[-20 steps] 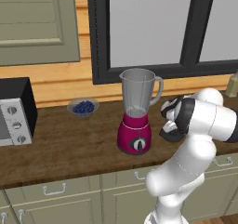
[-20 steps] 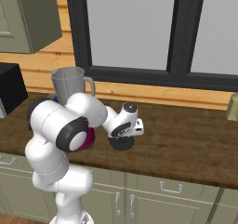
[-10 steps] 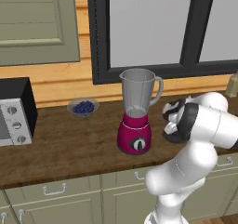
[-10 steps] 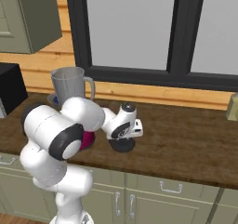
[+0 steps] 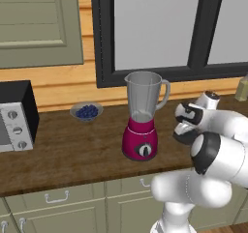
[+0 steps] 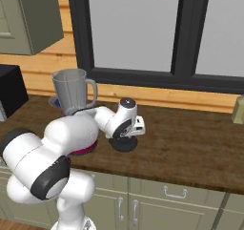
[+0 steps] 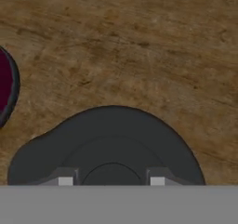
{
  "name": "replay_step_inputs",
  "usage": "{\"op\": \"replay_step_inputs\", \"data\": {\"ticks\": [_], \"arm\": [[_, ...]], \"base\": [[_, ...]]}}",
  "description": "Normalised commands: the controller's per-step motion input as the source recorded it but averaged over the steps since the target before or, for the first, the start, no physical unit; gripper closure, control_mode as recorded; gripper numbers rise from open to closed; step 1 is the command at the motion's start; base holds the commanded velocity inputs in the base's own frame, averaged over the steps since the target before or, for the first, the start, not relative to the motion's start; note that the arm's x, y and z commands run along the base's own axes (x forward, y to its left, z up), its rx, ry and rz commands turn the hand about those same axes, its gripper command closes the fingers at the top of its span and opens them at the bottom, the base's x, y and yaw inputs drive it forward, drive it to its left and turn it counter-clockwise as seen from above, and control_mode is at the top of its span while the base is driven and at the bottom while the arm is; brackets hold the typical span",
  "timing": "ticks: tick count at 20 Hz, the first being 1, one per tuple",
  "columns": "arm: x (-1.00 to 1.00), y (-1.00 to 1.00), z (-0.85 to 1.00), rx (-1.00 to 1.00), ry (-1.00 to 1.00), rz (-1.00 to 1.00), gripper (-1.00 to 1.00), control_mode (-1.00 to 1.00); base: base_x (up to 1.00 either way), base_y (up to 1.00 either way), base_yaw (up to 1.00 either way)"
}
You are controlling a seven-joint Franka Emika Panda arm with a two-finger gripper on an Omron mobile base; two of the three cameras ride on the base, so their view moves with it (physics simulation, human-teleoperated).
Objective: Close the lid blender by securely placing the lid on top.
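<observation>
Lid [image 7: 109, 139] held in the gripper above the wooden bench [image 7: 139, 46], just right of the blender [image 5: 142, 116] — dark disc, raised knob at centre. Seen in the right base view [image 6: 125, 144] directly beneath the gripper [image 6: 127, 137], which holds it. In the hand view, fingers [image 7: 65, 180] to either side of the knob, set narrow, about knob-width apart; pressing on it.

Handling, by judgement: likely light, rigid, smooth plastic. No give, so a modest squeeze should do. Thin rim clear of the wood offers no purchase — knob the only sensible hold. Small round knob may let the disc swing or tip if caught off-centre; best taken square across the middle.

Blender jar clear, tapered, open at the top, handle on the side toward the arm. Magenta base [image 7: 5, 86] close beside the lid. Jar tall — a fair lift needed before carrying across, with the handle and rim the things most likely to be clipped.

Elsewhere: bowl of blueberries [image 5: 86, 111] and microwave [image 5: 15, 116] well off to the left, window [image 5: 160, 24] behind. Neither on the path. Pale object at the far right of the bench [image 6: 238, 109], too cut off to name.
</observation>
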Motion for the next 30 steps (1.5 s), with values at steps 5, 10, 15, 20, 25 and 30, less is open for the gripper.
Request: {"op": "replay_step_inputs", "data": {"ticks": [5,10,15,20,25,30], "arm": [[-0.08,0.00,1.00,0.00,0.00,0.00,1.00,-1.00],[-0.05,0.00,1.00,0.00,0.00,0.00,1.00,-1.00],[-0.03,0.00,1.00,0.00,0.00,-0.01,1.00,-1.00],[0.00,0.00,0.90,0.00,-0.02,-0.05,1.00,-1.00],[0.00,0.04,0.75,0.00,-0.04,-0.04,1.00,-1.00],[0.00,0.24,0.58,0.00,-0.06,-0.01,1.00,-1.00]], "base": [[0.00,0.00,0.00],[0.00,0.00,0.00],[0.00,0.00,0.00],[0.00,0.00,0.00],[0.00,0.00,0.00],[0.00,0.00,0.00]]}}
